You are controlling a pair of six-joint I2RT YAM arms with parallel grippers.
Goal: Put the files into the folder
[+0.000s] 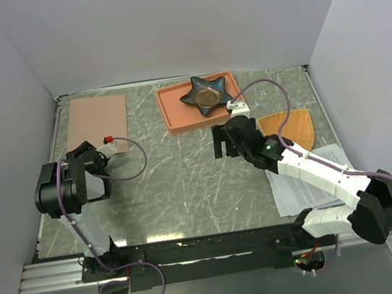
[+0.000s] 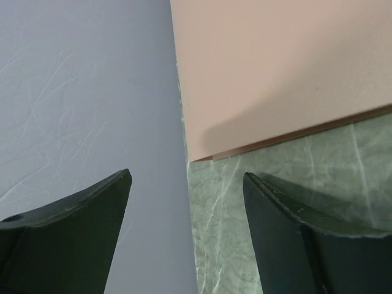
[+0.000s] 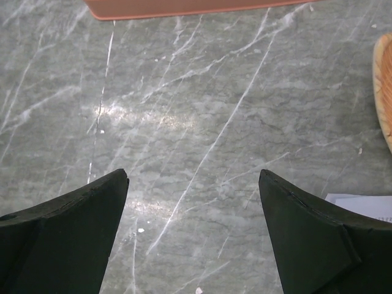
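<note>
Our left hand point(image 2: 187, 176) stands wide apart with nothing between its fingers. It hangs just above the near left corner of the folder point(image 2: 275, 67), with the side wall point(image 2: 86, 92) close by. The folder lies flat at the far left of the table point(image 1: 179, 186) and looks closed to us, with a darker second layer showing along its near edge.

Our right hand point(image 3: 193, 174) is also spread wide and empty. It hovers over bare table near the middle, just short of the salmon tray point(image 1: 178, 120) that holds the star-shaped dish point(image 1: 207, 94). The files point(image 1: 310, 182) lie on the near right of the table, partly under our right forearm and well apart from the folder. One white corner point(image 3: 361, 205) shows at the edge of the right wrist view. The orange mat point(image 1: 295, 126) sits just beyond the files.

We see several risks from here:
- The sheets are thin and flat against the table, so a pinch may skid over them, crumple them, or lift only the top one and fan out the rest.
- The cover offers just as little edge, and a push there could slide the folder into the wall instead of opening it.
- The left fingers have little room beside that wall and could strike it.
- On the long carry across the table, loose paper could droop and catch on the tray rim.
</note>
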